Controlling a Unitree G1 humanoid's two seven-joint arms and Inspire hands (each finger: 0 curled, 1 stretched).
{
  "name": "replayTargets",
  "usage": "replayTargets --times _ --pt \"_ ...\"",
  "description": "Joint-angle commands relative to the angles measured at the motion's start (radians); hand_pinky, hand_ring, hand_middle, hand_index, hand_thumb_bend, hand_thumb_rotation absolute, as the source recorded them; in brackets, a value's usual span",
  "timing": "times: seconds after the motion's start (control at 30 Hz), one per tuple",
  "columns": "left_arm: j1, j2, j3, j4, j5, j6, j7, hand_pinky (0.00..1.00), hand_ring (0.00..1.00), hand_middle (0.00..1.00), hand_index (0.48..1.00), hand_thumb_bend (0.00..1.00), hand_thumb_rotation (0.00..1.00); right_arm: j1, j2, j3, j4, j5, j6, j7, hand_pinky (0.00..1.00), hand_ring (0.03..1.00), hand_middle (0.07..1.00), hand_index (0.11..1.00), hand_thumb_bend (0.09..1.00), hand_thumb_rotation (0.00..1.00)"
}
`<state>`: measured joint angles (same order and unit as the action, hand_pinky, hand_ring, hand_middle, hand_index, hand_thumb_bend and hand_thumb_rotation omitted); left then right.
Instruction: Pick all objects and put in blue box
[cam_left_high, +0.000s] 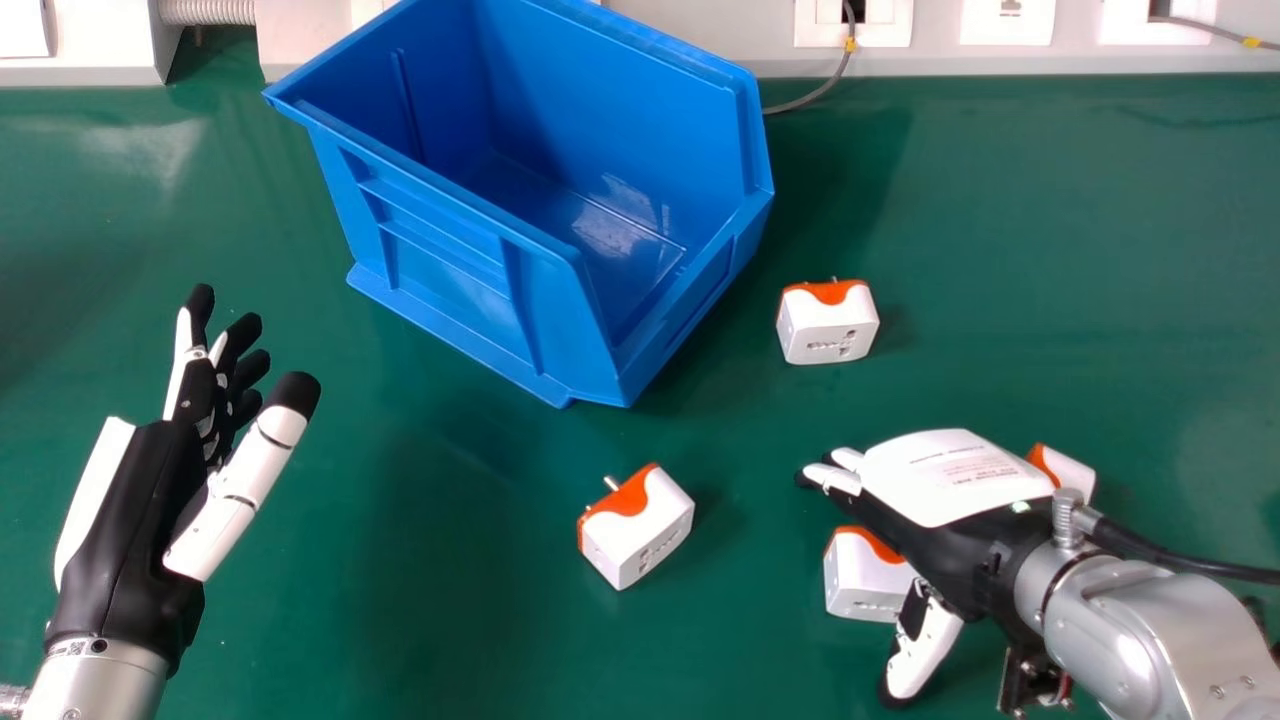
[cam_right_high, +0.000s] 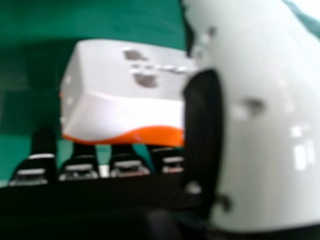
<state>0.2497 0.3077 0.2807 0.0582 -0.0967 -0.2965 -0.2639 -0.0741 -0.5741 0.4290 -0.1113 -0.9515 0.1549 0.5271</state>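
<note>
"How is the room on the table (cam_left_high: 1080, 250) bounded?"

"The far side is bounded by white trunking (cam_left_high: 930, 62), with the blue box (cam_left_high: 450, 300) set near it and a cable (cam_left_high: 800, 104) seen beside the box's far right corner. The box's low front lip is turned toward the near right."

"And where are the adapters to be found?"

"One orange-and-white adapter (cam_left_high: 828, 325) is seen to the right of the box, apart from its wall; a second adapter (cam_left_high: 640, 530) is set nearer, short of the lip. A third adapter (cam_left_high: 868, 580) is partly covered by the right robot hand (cam_left_high: 955, 485), and a fourth adapter (cam_left_high: 1068, 473) is half hidden beyond it."

"How is that hand posed?"

"It is tilted over the third adapter, back upward, fingers extended toward the left, thumb held apart below. In its own view the adapter is framed between thumb and fingers; whether it is touched cannot be told. The left robot hand (cam_left_high: 135, 510) is held open at the left."
</note>
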Motion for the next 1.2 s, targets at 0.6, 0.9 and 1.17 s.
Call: replayTargets --times 0.6,0.9,1.17 --pt "-0.016 0.012 -0.006 -0.029 0.017 -0.014 0.004 0.98 0.98 1.0 0.976 0.6 0.78 -0.031 0.009 0.031 0.137 -0.069 0.072 -0.072 0.84 0.937 0.931 0.881 0.591 0.11" --pt "-0.018 0.012 -0.005 -0.023 0.019 -0.021 0.001 0.99 0.98 1.0 0.979 0.59 0.78 -0.034 0.015 0.043 0.14 -0.108 0.113 -0.07 0.82 0.916 0.897 0.854 0.545 0.06" --pt "-0.03 0.017 -0.001 0.004 0.015 -0.031 -0.005 0.99 0.99 1.0 0.983 0.58 0.79 -0.031 0.002 0.043 0.098 -0.156 0.142 0.002 0.75 0.884 0.87 0.827 0.578 0.01"
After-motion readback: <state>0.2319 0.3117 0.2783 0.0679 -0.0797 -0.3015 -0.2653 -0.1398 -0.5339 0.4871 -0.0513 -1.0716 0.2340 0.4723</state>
